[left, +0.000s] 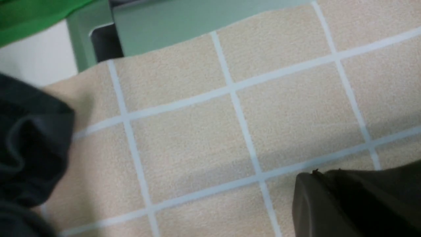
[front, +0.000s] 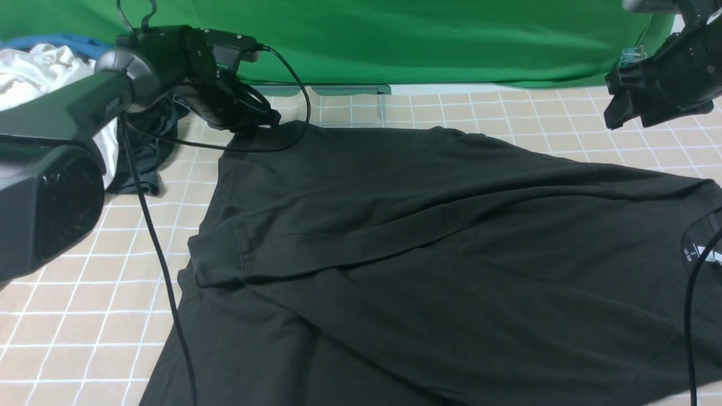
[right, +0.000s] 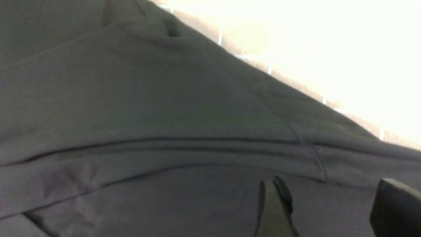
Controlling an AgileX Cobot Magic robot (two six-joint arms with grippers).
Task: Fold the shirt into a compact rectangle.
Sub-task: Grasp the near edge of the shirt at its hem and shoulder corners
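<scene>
A green backdrop [front: 395, 39] hangs across the 12 o'clock side of the front view, behind a table spread with a beige checked cloth [front: 67, 316]. The black shirt [front: 423, 237] lies flat on that cloth and fills the scene from the centre out to 3 and 6 o'clock, running off the frame on both sides. One long sleeve [front: 225, 248] lies folded in over the body toward 9 o'clock, and the collar sits at the 3 o'clock edge. The robot's left arm [front: 56, 141] reaches in from 9 o'clock toward 11. Behind it, at 10 o'clock, a white garment [front: 34, 73] is heaped beside a smaller dark grey garment [front: 146, 152]. The left gripper [front: 265, 119] sits low at the shirt's far corner, at 11 o'clock, its jaws brought together. Whether any cloth is pinched between them cannot be told. The right gripper [front: 620, 110] hangs above the table at 2 o'clock, clear of the fabric. In its wrist view its fingers [right: 273, 207] stand apart over a stitched hem of the shirt, holding nothing. A black cable [front: 163, 270] trails from the left arm down toward 7 o'clock. Inside the collar, a white neck label [front: 692, 255] shows small print too fine to read
</scene>
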